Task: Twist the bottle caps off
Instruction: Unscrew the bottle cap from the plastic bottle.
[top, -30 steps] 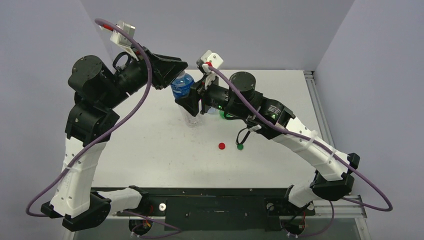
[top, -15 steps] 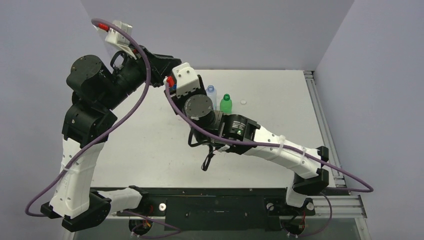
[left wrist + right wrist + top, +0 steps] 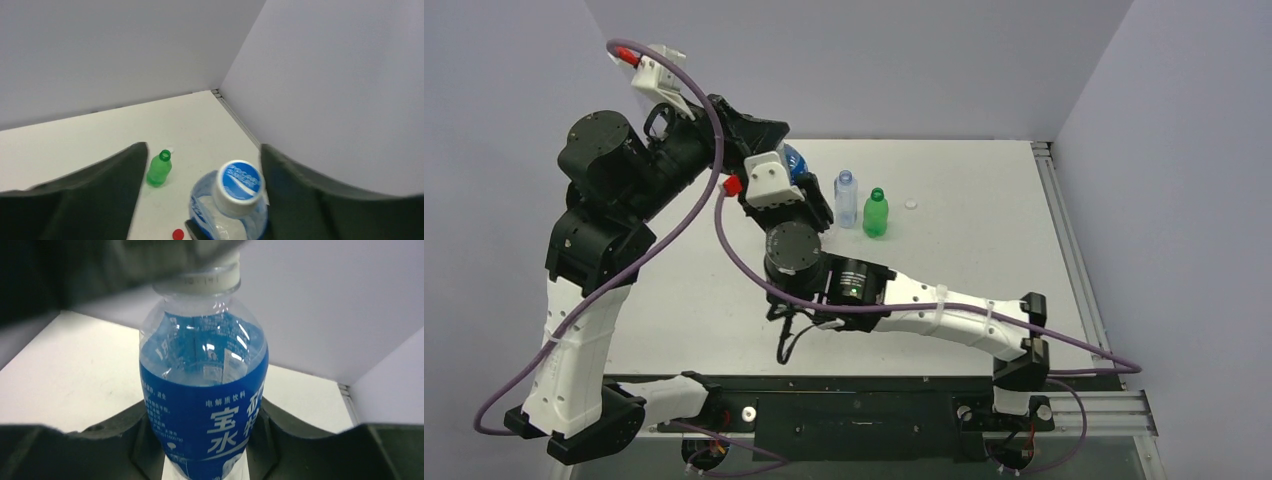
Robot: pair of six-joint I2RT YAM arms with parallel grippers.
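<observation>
Right gripper (image 3: 205, 447) jaws pinch the blue-label bottle (image 3: 200, 390); left gripper (image 3: 203, 152) jaws, spread about its blue-white cap (image 3: 239, 186), should close and twist.

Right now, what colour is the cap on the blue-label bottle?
The cap is white with a blue swirl printed on top; the left wrist view shows it best.

Top camera looks down over the white table (image 3: 984, 190) from its near edge; both wrist cameras sit close on the clear blue-labelled plastic bottle (image 3: 205, 405).
</observation>
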